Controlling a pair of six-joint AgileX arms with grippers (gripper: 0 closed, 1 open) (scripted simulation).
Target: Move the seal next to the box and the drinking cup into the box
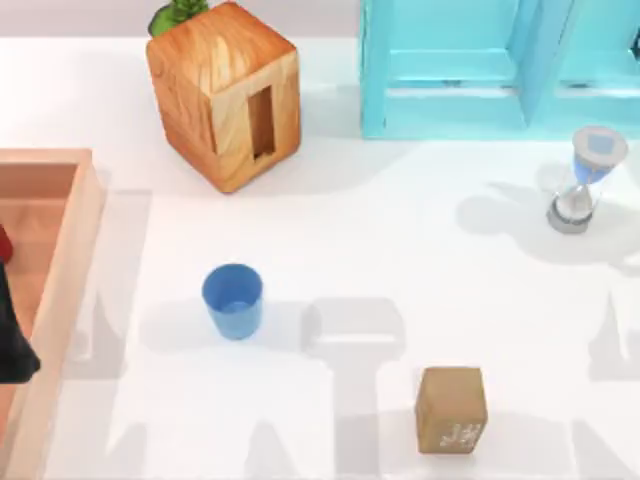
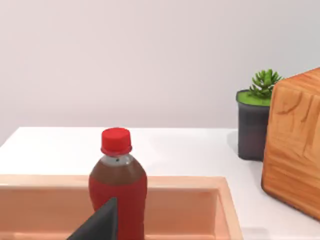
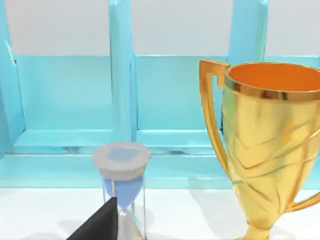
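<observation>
The drinking cup point(image 1: 232, 300), small and blue, stands upright on the white table left of centre, well apart from the box. The seal point(image 1: 452, 408), a small tan block with pale marks on its front face, sits near the front edge, right of centre. The box point(image 1: 72, 232), a shallow tray of reddish wood, lies at the table's left edge, and its wall point(image 2: 190, 200) crosses the left wrist view. A dark part of my left arm point(image 1: 12, 345) hangs over the box. A dark piece of my left gripper point(image 2: 100, 226) and of my right gripper point(image 3: 100, 225) shows in each wrist view.
A red-capped bottle point(image 2: 117, 185) stands in the box. A large glossy wooden cube with a slot point(image 1: 225, 95) and a potted plant point(image 2: 255, 120) stand at the back left. Back right are a turquoise cabinet point(image 1: 500, 65), an hourglass point(image 1: 585, 180) and a gold trophy point(image 3: 270, 145).
</observation>
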